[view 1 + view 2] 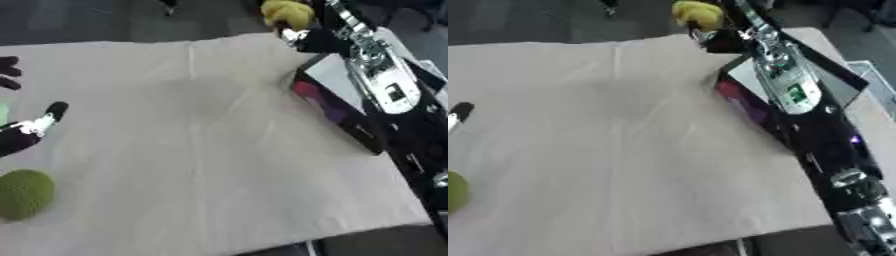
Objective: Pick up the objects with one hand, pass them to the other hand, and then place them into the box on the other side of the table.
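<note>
Fingers of the right hand (302,37) were curled round the yellow object (287,12) in the left eye view, held beyond the box's (337,105) far corner, seemingly for release, while the right eye view showed the left hand (455,116) withdrawn, fingers indeterminable, near a green object (453,191).

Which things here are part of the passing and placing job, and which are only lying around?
Part of the job:
- yellow object, held by the right hand
- box on the right side
- green round object
- left hand

Lying around:
- only the cloth-covered table
</note>
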You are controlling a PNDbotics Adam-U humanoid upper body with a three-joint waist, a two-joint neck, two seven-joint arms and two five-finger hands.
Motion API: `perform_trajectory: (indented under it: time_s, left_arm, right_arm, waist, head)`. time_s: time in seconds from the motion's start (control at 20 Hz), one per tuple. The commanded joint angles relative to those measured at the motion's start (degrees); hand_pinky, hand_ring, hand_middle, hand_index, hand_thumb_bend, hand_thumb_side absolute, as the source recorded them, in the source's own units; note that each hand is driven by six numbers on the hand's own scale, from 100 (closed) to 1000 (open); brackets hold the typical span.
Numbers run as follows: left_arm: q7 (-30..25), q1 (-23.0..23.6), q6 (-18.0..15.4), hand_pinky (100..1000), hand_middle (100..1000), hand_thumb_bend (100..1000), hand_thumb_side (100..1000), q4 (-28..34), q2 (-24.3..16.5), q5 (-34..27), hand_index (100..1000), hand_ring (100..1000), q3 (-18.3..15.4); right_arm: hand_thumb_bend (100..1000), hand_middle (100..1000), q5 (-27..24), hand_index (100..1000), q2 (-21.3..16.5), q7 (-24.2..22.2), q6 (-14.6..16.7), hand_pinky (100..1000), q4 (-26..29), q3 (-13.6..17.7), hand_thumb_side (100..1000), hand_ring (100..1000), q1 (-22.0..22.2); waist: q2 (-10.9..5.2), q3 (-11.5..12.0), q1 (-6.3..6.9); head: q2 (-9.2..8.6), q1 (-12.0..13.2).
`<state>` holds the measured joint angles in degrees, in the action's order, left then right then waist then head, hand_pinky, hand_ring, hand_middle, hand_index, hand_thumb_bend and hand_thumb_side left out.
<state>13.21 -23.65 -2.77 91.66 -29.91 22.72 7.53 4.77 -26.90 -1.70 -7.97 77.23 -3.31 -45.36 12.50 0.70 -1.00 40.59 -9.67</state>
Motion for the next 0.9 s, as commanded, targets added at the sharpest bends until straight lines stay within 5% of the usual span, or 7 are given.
perform_trajectory:
  time_s: [0.05,0.9]
  left_arm:
    - [0.5,-0.5,0.0,779,635,565,380,1.3,-2.0,-0.4,815,599,-0.9]
    - [1.9,-0.5,0.4,776,632,570,378,1.7,-2.4,-0.4,811,596,-2.0]
  right_arm:
    - [193,496,0.5,511,-3.2,1.2,-0.2,953,-0.9,1.6,100,751,-0.7]
    - [243,498,4.9,515,-8.6,5.9,-1.0,944,-11.8,5.9,100,748,4.0]
  waist:
    - [-1.28,-0.1,0.10]
    - [-1.16,0.1,-0.10]
  head:
    - [-0.92,-0.8]
    - [-1.59,-3.6]
